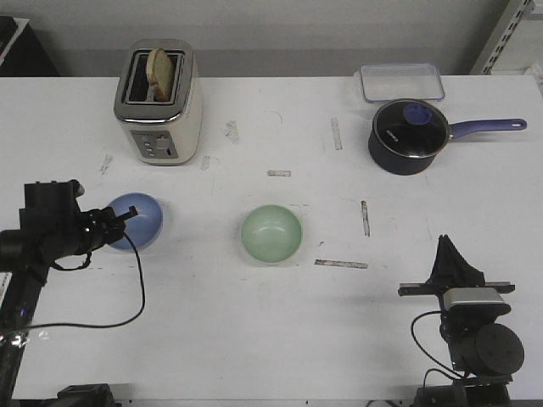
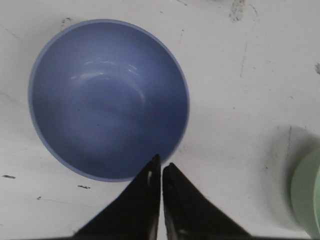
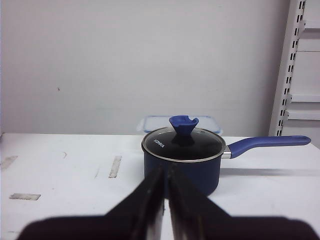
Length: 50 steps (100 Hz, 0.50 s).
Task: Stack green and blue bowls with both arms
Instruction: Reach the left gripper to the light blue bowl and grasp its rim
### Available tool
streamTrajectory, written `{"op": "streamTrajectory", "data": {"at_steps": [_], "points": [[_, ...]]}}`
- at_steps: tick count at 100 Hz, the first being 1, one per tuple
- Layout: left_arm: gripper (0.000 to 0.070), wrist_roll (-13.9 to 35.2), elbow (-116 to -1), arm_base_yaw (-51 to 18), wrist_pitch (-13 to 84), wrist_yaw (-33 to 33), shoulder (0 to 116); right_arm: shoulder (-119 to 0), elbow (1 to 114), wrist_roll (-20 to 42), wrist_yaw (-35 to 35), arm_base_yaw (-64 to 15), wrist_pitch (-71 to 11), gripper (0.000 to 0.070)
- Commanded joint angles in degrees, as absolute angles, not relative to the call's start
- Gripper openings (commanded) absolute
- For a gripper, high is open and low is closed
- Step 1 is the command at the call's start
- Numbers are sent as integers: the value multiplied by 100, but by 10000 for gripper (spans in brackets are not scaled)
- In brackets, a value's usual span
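We are hovering our closed, empty left hand (image 2: 161, 167) at the blue bowl (image 2: 107, 97) rim; we are needing to spread its fingers astride that wall.

Front view looks down over the surface (image 1: 254, 339); left wrist hangs close above blue bowl (image 2: 107, 97); right wrist faces saucepan (image 3: 182, 160) level.

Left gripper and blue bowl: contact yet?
Not yet. In the left wrist view the shut left gripper has its tips overlapping the near rim of the blue bowl, but they are still well above it.
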State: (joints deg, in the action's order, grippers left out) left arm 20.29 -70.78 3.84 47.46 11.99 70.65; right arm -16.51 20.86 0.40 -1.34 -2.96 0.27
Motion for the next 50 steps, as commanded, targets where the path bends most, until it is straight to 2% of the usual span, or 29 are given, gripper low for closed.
{"op": "streamTrajectory", "data": {"at_steps": [1,10,25,37,50], "points": [[144,1811,-7387,519,4923,1227,7376,-1645,2110,56,-150,-307,86,2],[250,1531,-7623,755,5127,1227,7734,-1645,2110,56,-150,-307,86,2],[316,1175,-7697,1149,5297,1326,8182,-1645,2110,56,-150,-307,86,2],[460,1114,-7697,1402,5277,1341,8453,-1645,2110,56,-150,-307,86,2],[474,1109,-7697,1527,5216,1341,8715,-1643,2110,58,-150,-307,86,2]]}}
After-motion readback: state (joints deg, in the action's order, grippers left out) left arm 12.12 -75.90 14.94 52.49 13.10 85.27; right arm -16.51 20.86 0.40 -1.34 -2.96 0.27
